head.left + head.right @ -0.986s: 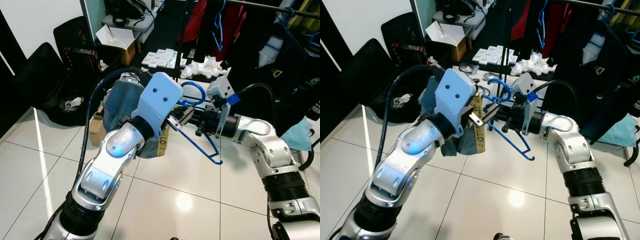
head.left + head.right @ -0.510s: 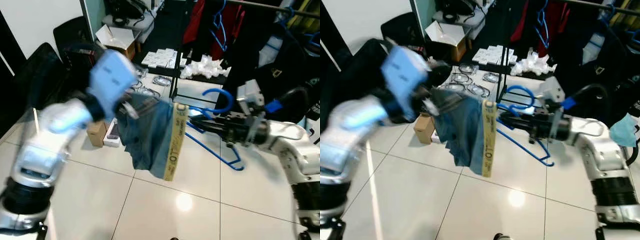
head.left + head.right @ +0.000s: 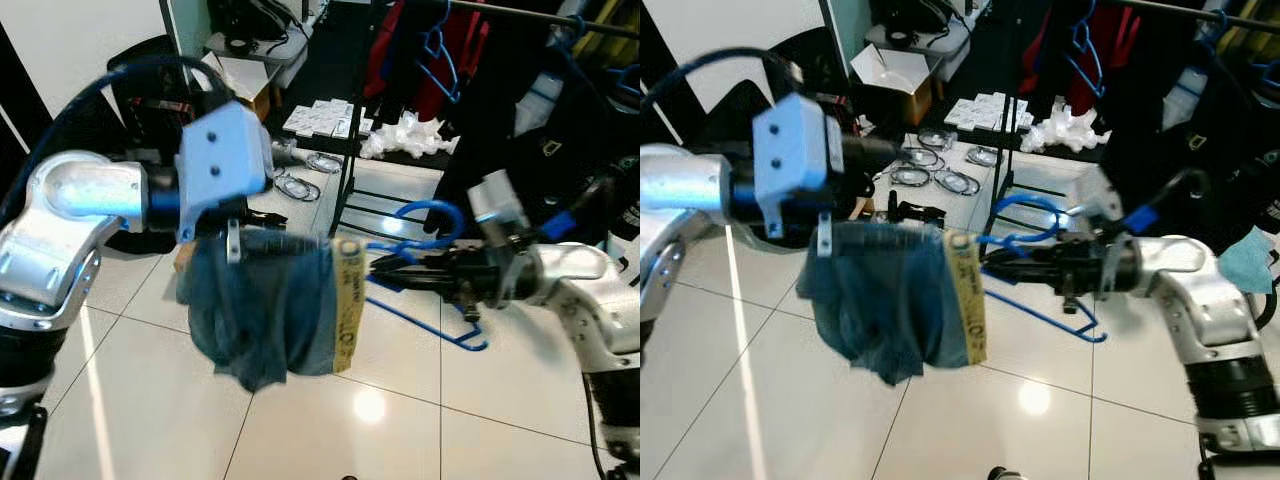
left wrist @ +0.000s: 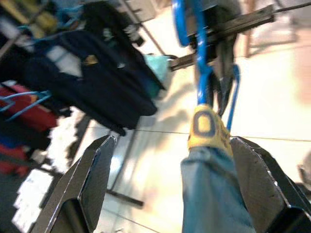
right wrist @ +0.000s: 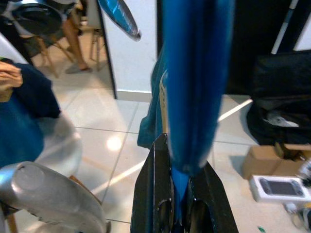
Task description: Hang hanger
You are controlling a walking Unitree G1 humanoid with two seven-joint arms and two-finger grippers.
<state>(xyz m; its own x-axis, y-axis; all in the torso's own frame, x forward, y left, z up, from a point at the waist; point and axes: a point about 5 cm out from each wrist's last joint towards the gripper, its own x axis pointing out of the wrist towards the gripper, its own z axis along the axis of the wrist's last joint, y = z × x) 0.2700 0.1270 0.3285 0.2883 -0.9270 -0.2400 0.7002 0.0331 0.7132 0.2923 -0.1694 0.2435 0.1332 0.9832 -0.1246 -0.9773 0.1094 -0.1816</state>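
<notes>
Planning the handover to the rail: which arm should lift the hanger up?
Right, probably: its pincer is shut on the blue hanger beside the clothes rail. The left pincer is open.

Crowded clothes rail ahead

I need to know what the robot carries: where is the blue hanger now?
The blue hanger is centre-right in the left eye view, clamped in the right gripper, beside the hanging jeans.

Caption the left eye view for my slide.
Right gripper holds a blue hanger carrying jeans.
</notes>
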